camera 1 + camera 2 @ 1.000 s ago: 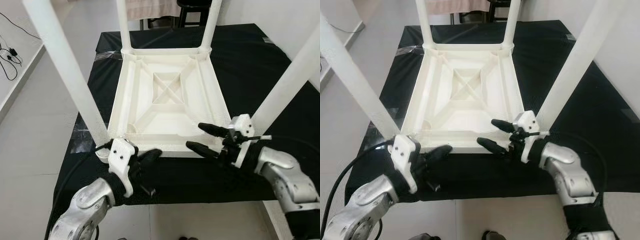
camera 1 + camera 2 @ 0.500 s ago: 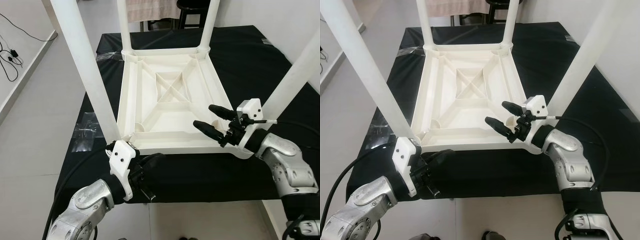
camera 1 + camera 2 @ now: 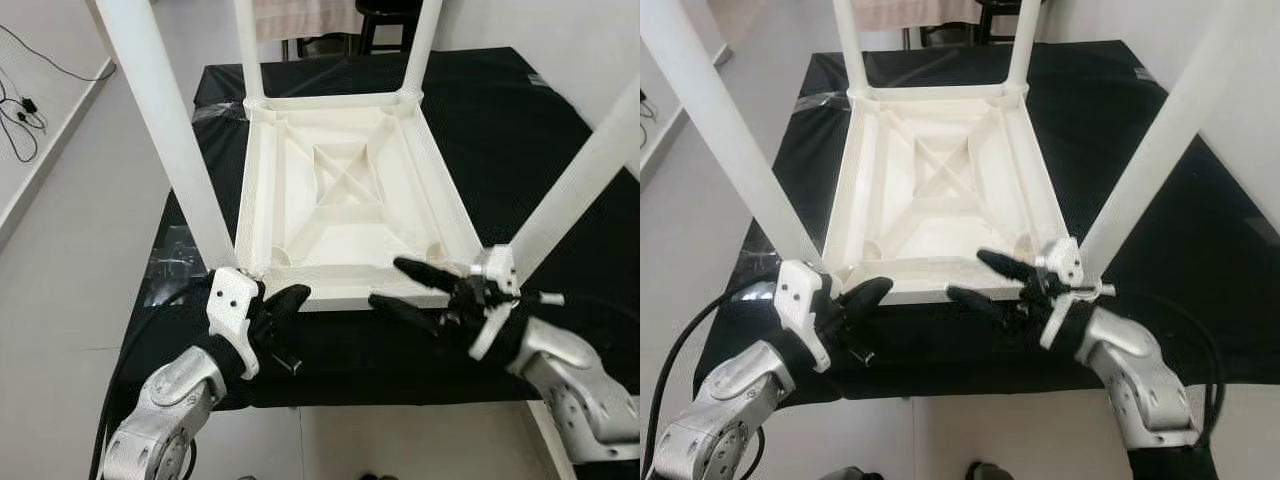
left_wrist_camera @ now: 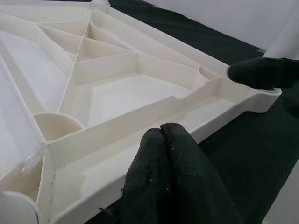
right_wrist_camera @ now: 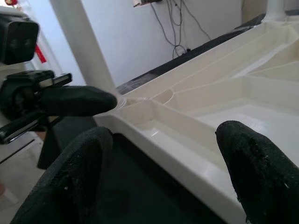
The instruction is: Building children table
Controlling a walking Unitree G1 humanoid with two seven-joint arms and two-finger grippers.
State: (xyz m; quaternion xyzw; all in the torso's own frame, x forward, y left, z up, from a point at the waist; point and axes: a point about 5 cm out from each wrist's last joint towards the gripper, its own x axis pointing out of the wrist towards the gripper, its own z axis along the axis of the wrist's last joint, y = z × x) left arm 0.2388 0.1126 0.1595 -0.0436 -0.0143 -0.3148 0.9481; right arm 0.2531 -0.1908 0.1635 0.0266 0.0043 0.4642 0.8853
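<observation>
Children table [image 3: 345, 200]: you see it upside down on the black tabletop [image 3: 520, 130], ribbed underside up, four legs rising, long axis running near to far.
Left pincer [image 3: 285, 298]: fingers pressed together, empty, at its near-left corner.
Right pincer [image 3: 405, 283]: spread wide, empty, by the near edge towards the right corner.

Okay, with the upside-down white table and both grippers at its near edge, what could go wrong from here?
The right gripper is open astride the table's near edge, beside the near right leg; closing or lifting carelessly could knock that leg. The left gripper is shut, pressed at the near left corner, so it may slip off the rim. The table's near edge sits close to the black-covered bench's front edge.
</observation>
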